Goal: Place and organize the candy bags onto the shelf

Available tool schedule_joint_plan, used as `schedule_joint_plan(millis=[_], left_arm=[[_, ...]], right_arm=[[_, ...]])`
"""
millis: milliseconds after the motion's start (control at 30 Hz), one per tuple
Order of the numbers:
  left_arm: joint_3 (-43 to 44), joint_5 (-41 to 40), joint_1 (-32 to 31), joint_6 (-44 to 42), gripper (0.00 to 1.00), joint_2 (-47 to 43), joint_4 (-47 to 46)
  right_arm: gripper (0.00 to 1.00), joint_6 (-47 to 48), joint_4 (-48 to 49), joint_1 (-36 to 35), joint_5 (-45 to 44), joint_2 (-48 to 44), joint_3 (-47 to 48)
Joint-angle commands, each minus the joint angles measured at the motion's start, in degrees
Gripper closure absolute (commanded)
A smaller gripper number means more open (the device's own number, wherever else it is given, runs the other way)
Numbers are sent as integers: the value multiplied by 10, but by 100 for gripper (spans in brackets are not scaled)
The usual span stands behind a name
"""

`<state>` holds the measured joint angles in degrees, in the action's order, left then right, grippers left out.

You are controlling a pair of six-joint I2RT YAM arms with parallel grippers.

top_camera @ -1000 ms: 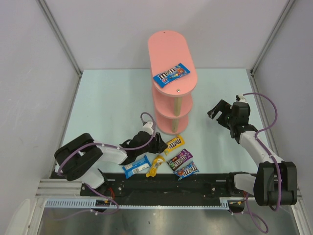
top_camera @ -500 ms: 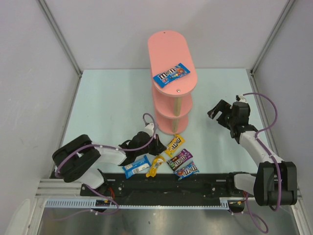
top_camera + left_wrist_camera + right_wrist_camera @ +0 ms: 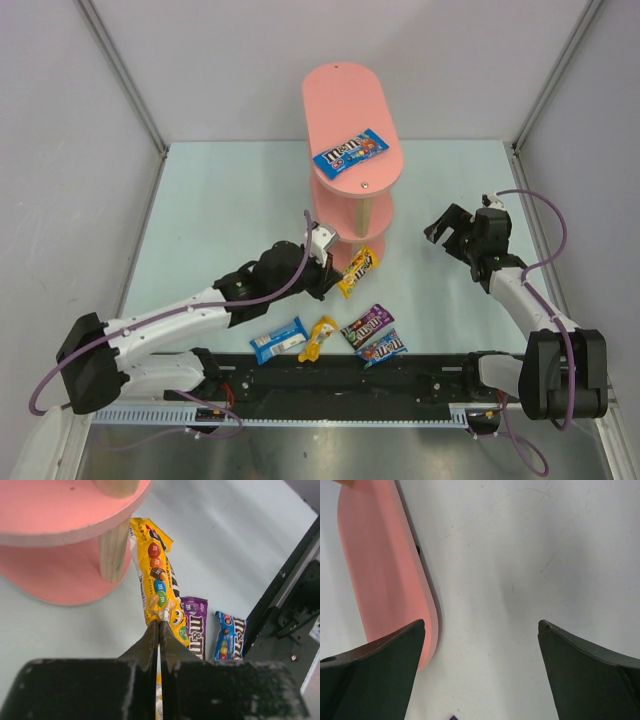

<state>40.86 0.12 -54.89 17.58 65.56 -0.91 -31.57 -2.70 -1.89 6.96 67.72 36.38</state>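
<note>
Pale green table (image 3: 220, 200), grey walls. Left gripper (image 3: 159, 622): clamped on yellow packet (image 3: 157, 580), beside shelf (image 3: 345, 100) base. Right gripper (image 3: 482, 624): jaws wide, empty. Blue packet (image 3: 350, 151): top tier's near end. Four loose packets (image 3: 367, 325): table's near edge.

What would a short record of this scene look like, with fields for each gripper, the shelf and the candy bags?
left gripper: shut on the end of a yellow candy bag, beside the base of the shelf
right gripper: open, holding nothing
shelf, top board: one blue candy bag
table: four bags lying near the arm bases: blue bag, yellow bag, purple bag, another blue bag
</note>
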Motion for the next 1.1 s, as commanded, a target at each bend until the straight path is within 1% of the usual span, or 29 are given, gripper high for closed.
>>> schedule_joint_plan(millis=[0,133,233,333,400,533,667,767,900,967,1067], left_arm=[[55,14,-16,-94,100,-29,123],[117,0,-56,-144,100,-32,202],[158,0,-75,-157,100,-28,234],[195,-30,-90,-168,100,-32,244],[213,-38,-91,-174,100,-35,249],[276,-44,-90,-213,100,-34,278],[308,-83,-91,-240,100,-17,310],[311,-96,-90,-244,100,-6,343],[271,-95,-85,-231,100,-34,321],[251,-92,-73,-231,100,-47,306],[240,-72,-35,-242,100,-68,299]], right_arm=[[0,-8,10,1,2,2,-3],[0,-8,10,1,4,2,-3],[0,-8,11,1,4,1,-3],[0,-8,10,1,5,0,-3],[0,-9,11,1,7,-1,-3],[0,-8,10,0,7,-4,-3],[0,-10,12,0,10,0,-3],[0,-9,12,1,11,3,-3],[0,-9,14,1,9,5,-3],[0,-12,16,1,11,10,-3],[0,-13,18,0,17,16,-3]])
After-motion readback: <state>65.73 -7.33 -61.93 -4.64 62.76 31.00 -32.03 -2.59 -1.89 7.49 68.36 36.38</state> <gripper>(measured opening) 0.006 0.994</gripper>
